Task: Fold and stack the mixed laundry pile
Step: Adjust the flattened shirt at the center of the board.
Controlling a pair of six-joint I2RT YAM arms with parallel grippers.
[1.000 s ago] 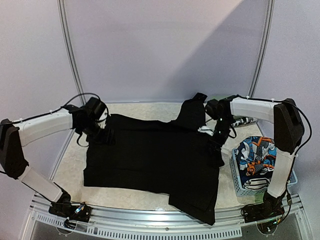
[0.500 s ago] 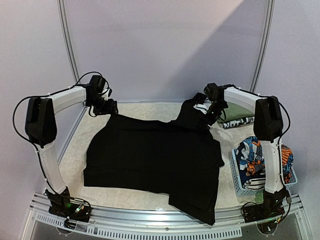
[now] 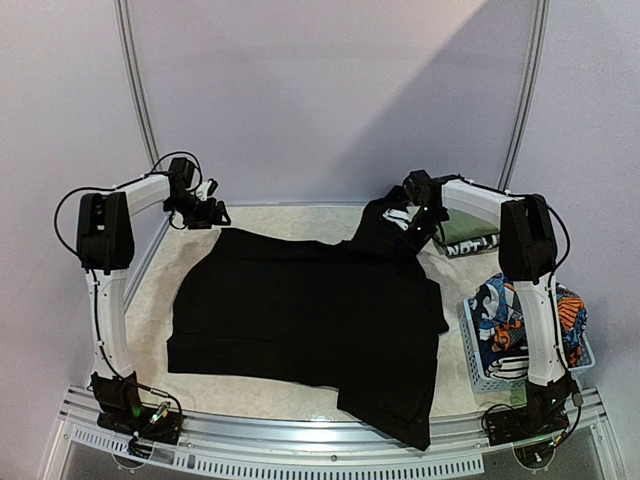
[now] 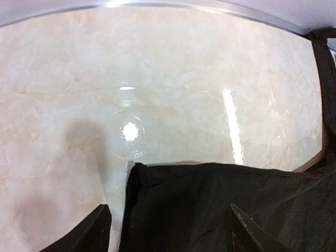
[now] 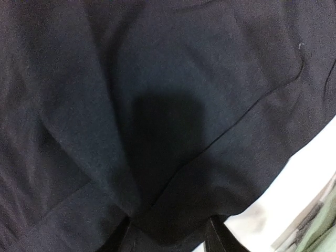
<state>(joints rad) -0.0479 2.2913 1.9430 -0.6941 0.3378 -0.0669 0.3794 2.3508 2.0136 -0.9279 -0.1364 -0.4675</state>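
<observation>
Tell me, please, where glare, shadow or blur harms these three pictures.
Left wrist: glare makes a bright spot and a streak on the table. Right wrist: the black garment fills the frame, with a darker shadow patch in the middle; the lower right corner is washed out. Top external: a diagonal shadow crosses the back wall.

The top view is lit unevenly. A diagonal shadow edge is cast across the back wall [image 3: 330,100], and the upper left is brighter. Folds in the black garment [image 3: 300,310] are largely lost in darkness. In the left wrist view, a round glare spot and a long streak are reflected on the marble-patterned tabletop [image 4: 173,68], whose far edge is bent by lens distortion. The right wrist view is dim, with a darker shadow at its centre, and its lower right corner is overexposed and blurred.
</observation>
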